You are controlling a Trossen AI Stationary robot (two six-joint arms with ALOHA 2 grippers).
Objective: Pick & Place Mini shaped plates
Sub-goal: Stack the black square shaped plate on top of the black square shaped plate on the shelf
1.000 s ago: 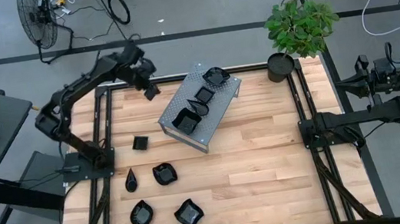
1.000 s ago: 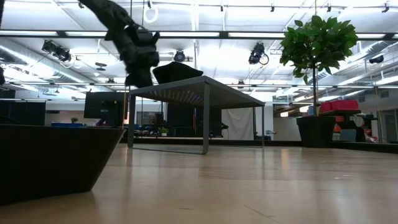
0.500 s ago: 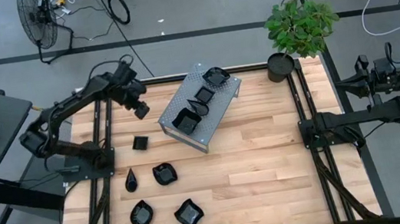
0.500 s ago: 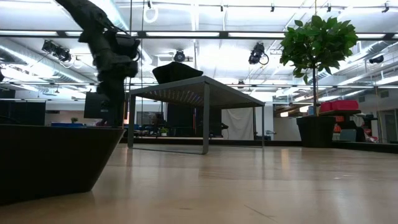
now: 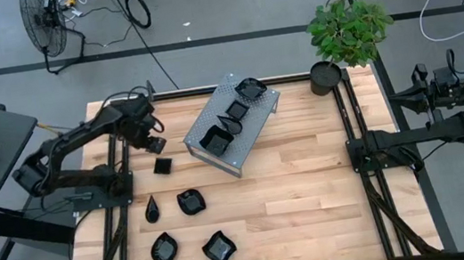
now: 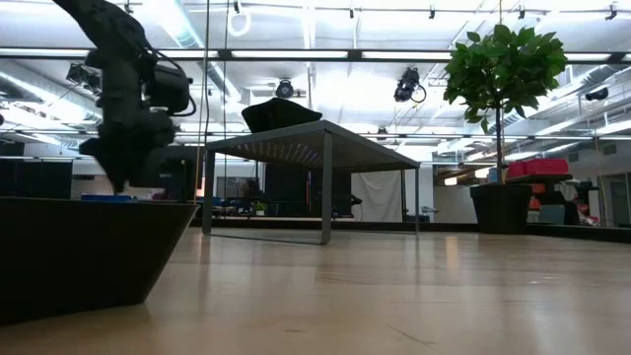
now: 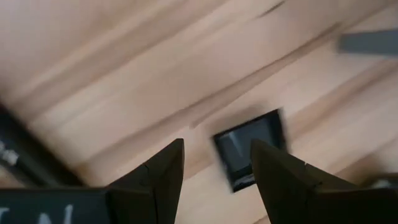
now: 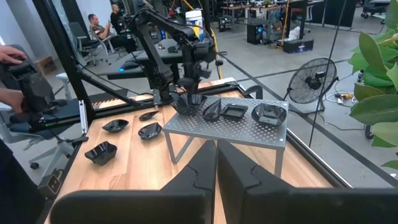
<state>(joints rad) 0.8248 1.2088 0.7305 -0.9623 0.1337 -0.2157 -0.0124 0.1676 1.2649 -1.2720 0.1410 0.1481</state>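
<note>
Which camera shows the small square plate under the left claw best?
The left wrist view: the square plate lies on bare wood beyond the open left claw. The high view shows it small, just past the claw. The right wrist view hides it behind the left arm; in the low view I cannot pick it out.

- I'm looking into a robotics lab: grey floor, ceiling light strips (image 6: 325, 54), seated people (image 8: 102, 31) at desks beyond.
- A pedestal fan (image 5: 45, 20), loose cables (image 5: 137, 9) and the framed wooden worktop (image 5: 312, 191) fit that.
</note>
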